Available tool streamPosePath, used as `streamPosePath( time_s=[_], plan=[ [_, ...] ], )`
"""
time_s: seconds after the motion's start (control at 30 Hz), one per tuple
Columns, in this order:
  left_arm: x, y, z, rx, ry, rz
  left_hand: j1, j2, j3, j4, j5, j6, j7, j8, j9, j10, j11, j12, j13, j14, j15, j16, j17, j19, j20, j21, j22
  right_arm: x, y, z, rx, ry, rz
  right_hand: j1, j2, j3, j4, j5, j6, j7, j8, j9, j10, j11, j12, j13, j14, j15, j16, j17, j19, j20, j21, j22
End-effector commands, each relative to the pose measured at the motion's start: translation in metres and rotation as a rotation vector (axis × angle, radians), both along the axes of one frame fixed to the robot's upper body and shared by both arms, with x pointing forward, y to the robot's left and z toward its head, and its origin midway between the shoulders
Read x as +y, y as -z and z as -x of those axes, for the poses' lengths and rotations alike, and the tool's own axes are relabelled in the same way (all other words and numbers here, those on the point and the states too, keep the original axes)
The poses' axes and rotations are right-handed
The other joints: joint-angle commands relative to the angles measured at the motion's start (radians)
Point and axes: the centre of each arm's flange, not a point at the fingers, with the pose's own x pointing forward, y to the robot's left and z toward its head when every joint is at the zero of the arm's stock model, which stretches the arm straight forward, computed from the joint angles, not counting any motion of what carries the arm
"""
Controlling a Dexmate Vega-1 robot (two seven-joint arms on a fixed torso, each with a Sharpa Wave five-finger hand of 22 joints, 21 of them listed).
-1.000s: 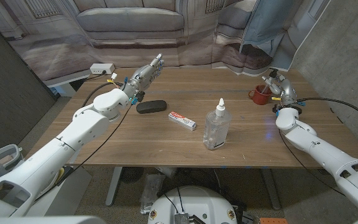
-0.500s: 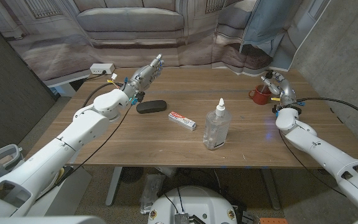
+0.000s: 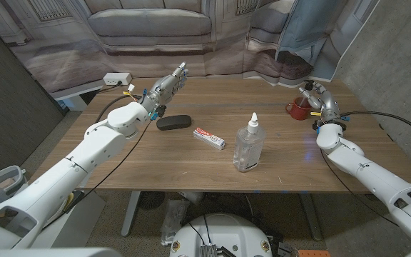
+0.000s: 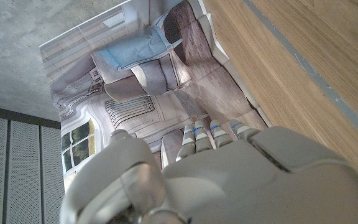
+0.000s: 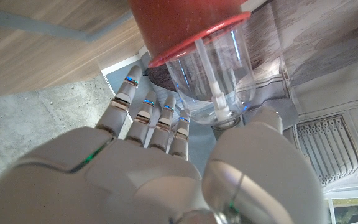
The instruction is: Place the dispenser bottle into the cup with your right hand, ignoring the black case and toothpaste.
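Observation:
A red cup stands at the table's far right. In the right wrist view a small clear dispenser bottle, with a thin tube inside, sticks out of the red cup's mouth. My right hand is partly open around the bottle's neck end, not gripping it. In the head view my right hand hovers right at the cup, hiding the small bottle. My left hand is raised over the far left of the table, fingers stretched out and holding nothing; the left wrist view shows its palm side.
A larger clear bottle with a white nozzle stands mid-table. A toothpaste tube lies left of it, and a black case lies further left, near my left hand. A white power strip sits beyond the table's far left corner.

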Motion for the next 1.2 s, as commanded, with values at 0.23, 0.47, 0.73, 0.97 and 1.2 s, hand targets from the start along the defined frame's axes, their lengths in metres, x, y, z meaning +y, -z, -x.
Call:
streamPosePath(
  time_s=[0.23, 0.47, 0.73, 0.97, 1.2],
  plan=[
    [0.005, 0.007, -0.008, 0.006, 0.018, 0.02, 0.002, 0.008, -0.008, -0.001, 0.008, 0.005, 0.001, 0.001, 0.005, 0.002, 0.002, -0.001, 0.004, -0.007, 0.004, -0.003, 0.003, -0.006, 0.0, 0.0, 0.004, 0.007, -0.003, 0.008, 0.002, 0.02, 0.021, -0.023, -0.006, -0.022, 0.006, 0.018, -0.048, 0.004, -0.003, -0.001, -0.04, 0.008, -0.007, -0.003, -0.026, 0.014, 0.003, -0.004, -0.009, 0.021, -0.014, 0.0],
    [0.007, 0.007, -0.011, 0.002, 0.026, 0.026, 0.003, 0.009, -0.008, -0.001, 0.008, 0.006, 0.002, 0.001, 0.005, 0.002, 0.003, 0.0, 0.004, -0.006, 0.004, -0.003, 0.003, -0.007, 0.0, 0.0, 0.004, 0.01, -0.005, 0.011, -0.001, 0.029, 0.021, -0.028, -0.009, -0.029, 0.008, 0.025, -0.083, 0.01, -0.007, -0.002, -0.057, 0.011, -0.009, -0.005, -0.03, 0.017, 0.005, -0.006, -0.012, 0.027, -0.021, 0.0],
    [0.011, 0.01, -0.013, 0.004, 0.028, 0.032, 0.003, 0.009, -0.009, -0.001, 0.008, 0.007, 0.001, 0.002, 0.005, 0.001, 0.003, -0.001, 0.004, -0.007, 0.004, -0.003, 0.003, -0.007, 0.0, 0.0, 0.004, 0.015, -0.01, 0.014, -0.016, 0.025, 0.024, -0.031, -0.01, -0.033, 0.01, 0.029, -0.096, 0.01, -0.007, -0.003, -0.059, 0.013, -0.008, -0.005, -0.032, 0.018, 0.006, -0.007, -0.011, 0.029, -0.023, 0.0],
    [0.013, 0.01, -0.011, 0.006, 0.023, 0.031, 0.003, 0.01, -0.01, -0.001, 0.008, 0.007, 0.001, 0.001, 0.005, 0.001, 0.004, -0.001, 0.004, -0.007, 0.004, -0.003, 0.003, -0.007, 0.001, 0.0, 0.004, 0.017, -0.014, 0.019, -0.027, 0.02, 0.034, -0.033, -0.011, -0.035, 0.011, 0.032, -0.097, 0.01, -0.004, -0.004, -0.06, 0.015, -0.006, -0.006, -0.031, 0.02, 0.008, -0.007, -0.01, 0.031, -0.024, 0.0],
    [0.014, 0.009, -0.007, -0.002, 0.02, 0.029, 0.004, 0.01, -0.011, -0.001, 0.008, 0.007, 0.0, 0.001, 0.005, 0.001, 0.003, -0.001, 0.004, -0.008, 0.003, -0.004, 0.003, -0.007, 0.001, 0.001, 0.004, 0.021, -0.02, 0.024, -0.035, 0.007, 0.05, -0.037, -0.01, -0.038, 0.013, 0.034, -0.097, 0.012, -0.001, -0.004, -0.059, 0.016, -0.005, -0.006, -0.029, 0.021, 0.009, -0.007, -0.01, 0.033, -0.026, 0.0]
  ],
)
